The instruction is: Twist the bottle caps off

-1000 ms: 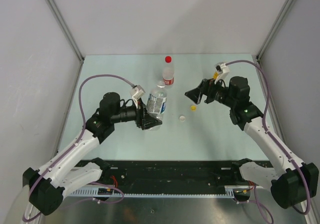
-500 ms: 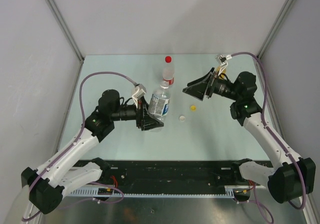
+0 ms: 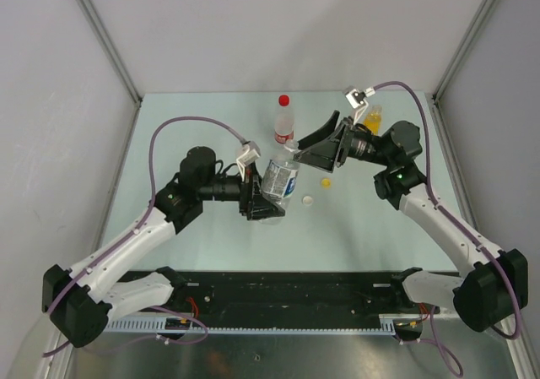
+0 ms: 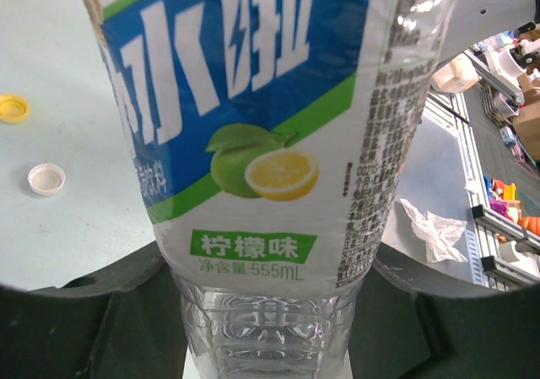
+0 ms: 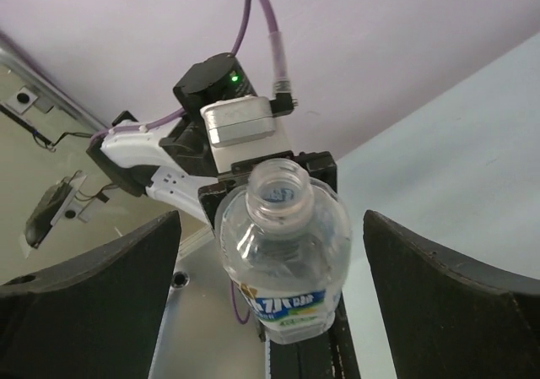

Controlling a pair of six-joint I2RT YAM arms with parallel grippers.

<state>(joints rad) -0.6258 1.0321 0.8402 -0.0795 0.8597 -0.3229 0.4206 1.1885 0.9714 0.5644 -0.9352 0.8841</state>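
Pinching the bottle (image 3: 280, 179) near its base, my left gripper (image 3: 261, 200) holds it tilted at centre frame. My right gripper (image 3: 302, 153) is spread wide on either side of its open neck. The white cap (image 3: 309, 200) and yellow cap (image 3: 326, 182) lie on the table just to its right.

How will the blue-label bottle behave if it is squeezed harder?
The blue-label bottle is thin clear plastic, uncapped, so it probably dents easily. I see no liquid inside, so it is likely light. Its round body might twist in the left gripper.
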